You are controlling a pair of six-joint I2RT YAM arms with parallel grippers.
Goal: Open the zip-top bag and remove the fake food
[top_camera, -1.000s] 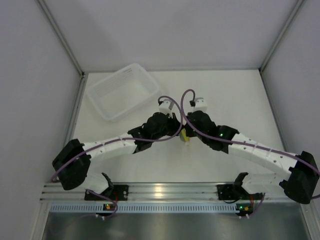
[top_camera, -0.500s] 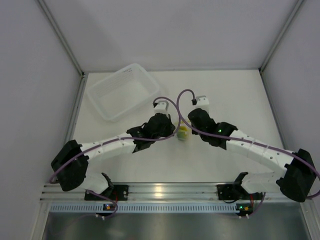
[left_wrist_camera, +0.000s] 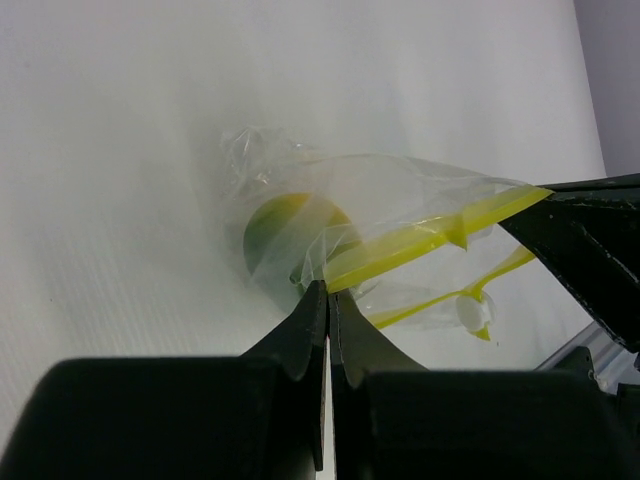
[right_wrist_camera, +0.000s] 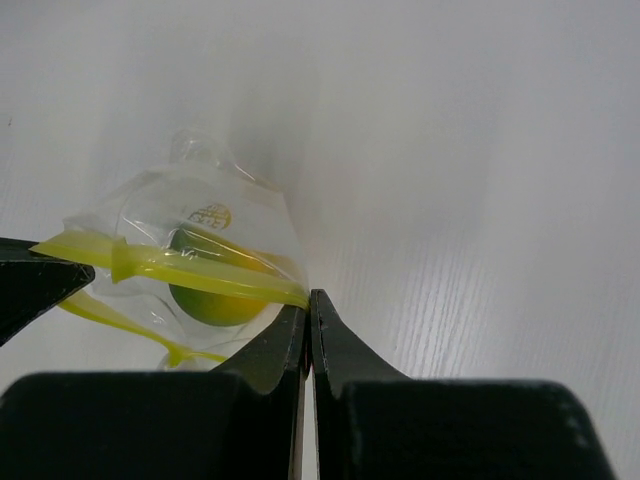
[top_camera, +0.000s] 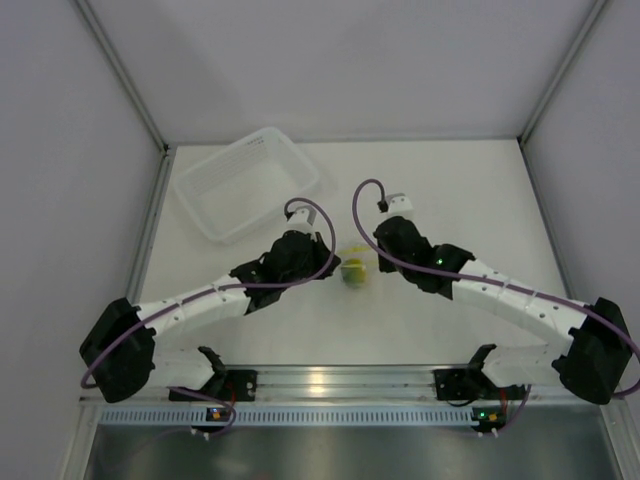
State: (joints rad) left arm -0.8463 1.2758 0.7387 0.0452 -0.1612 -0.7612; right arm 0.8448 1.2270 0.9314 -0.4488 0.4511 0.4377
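Note:
The zip-top bag [top_camera: 353, 270] lies mid-table between the two arms, a clear crinkly pouch [left_wrist_camera: 330, 195] [right_wrist_camera: 215, 205]. Its two yellow zip strips stand apart, so the mouth gapes. Inside sits the fake food [left_wrist_camera: 285, 235] [right_wrist_camera: 215, 298], a small yellow-green ball. My left gripper [left_wrist_camera: 328, 292] [top_camera: 336, 268] is shut on one end of a yellow strip. From the opposite side my right gripper [right_wrist_camera: 308, 298] [top_camera: 372, 262] is shut on the other end of a strip. Each wrist view shows the other gripper's dark finger at its edge.
A translucent white basket [top_camera: 245, 190] stands at the back left, tilted diagonally. Grey walls close in the table at the left, right and back. A metal rail carrying the arm bases [top_camera: 320, 385] runs along the near edge.
The left arm has drawn back to the left and toward the near edge, holding its strip. The grippers are farther apart, the bag's mouth is stretched wider, and the ball shows more plainly.

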